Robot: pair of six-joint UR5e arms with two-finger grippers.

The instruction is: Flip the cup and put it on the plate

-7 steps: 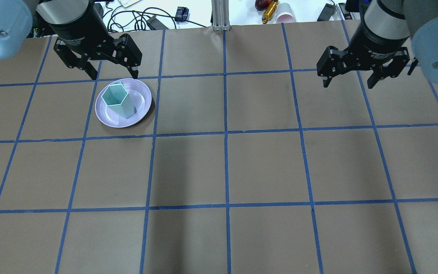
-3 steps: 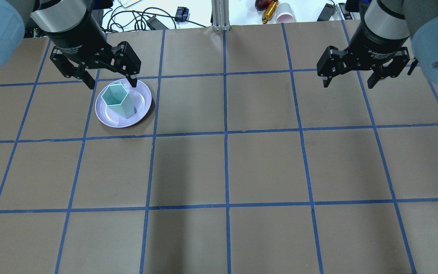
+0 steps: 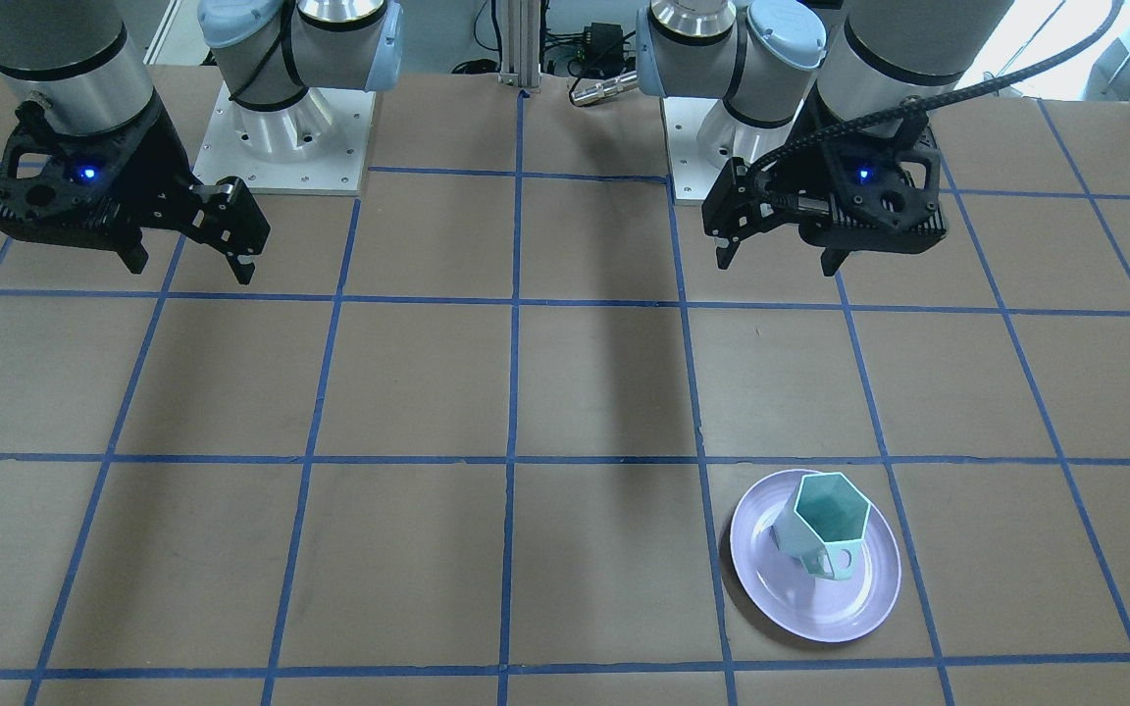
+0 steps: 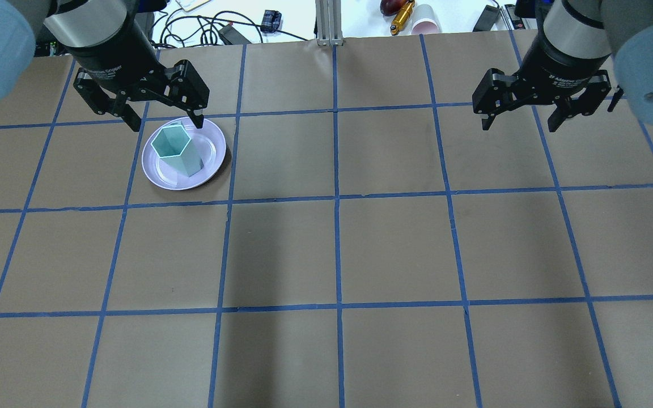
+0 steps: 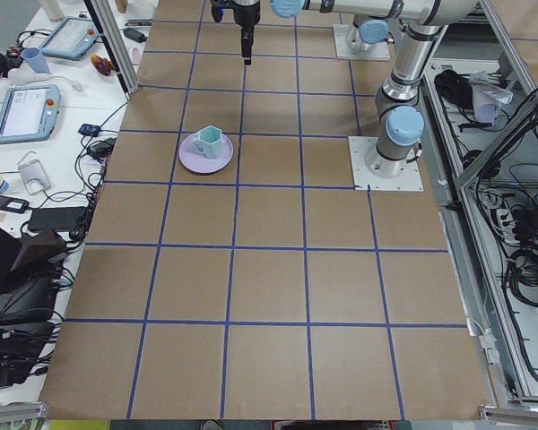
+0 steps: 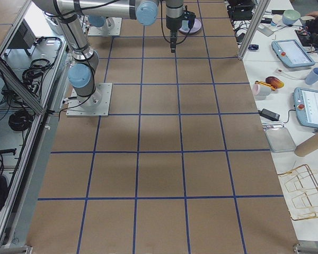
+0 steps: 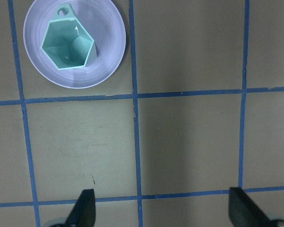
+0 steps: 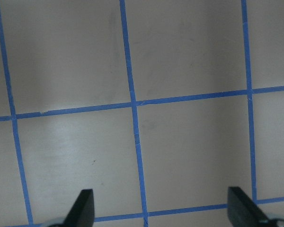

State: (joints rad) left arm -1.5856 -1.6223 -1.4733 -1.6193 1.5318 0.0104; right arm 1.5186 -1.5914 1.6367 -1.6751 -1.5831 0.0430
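The mint-green faceted cup [image 4: 176, 148] stands mouth up on the lavender plate [image 4: 213, 164] at the far left of the table. Its handle points away from the robot. Both also show in the front view, cup [image 3: 825, 525] and plate [image 3: 800, 608], and in the left wrist view, cup [image 7: 66, 45] and plate [image 7: 104, 66]. My left gripper [image 4: 166, 124] is open and empty. It hangs high above the table on the robot's side of the plate [image 3: 779, 263]. My right gripper [image 4: 519, 127] is open and empty above the far right of the table.
The table is brown paper with a blue tape grid. An aluminium post [image 4: 329, 22] stands at the far edge. Cables, a paper cup [image 4: 425, 21] and small items lie behind it. The two arm bases [image 3: 285, 137] stand on the robot's side.
My left gripper has shifted slightly toward the cup, and stays open. The cup, the plate and the right arm have not moved.
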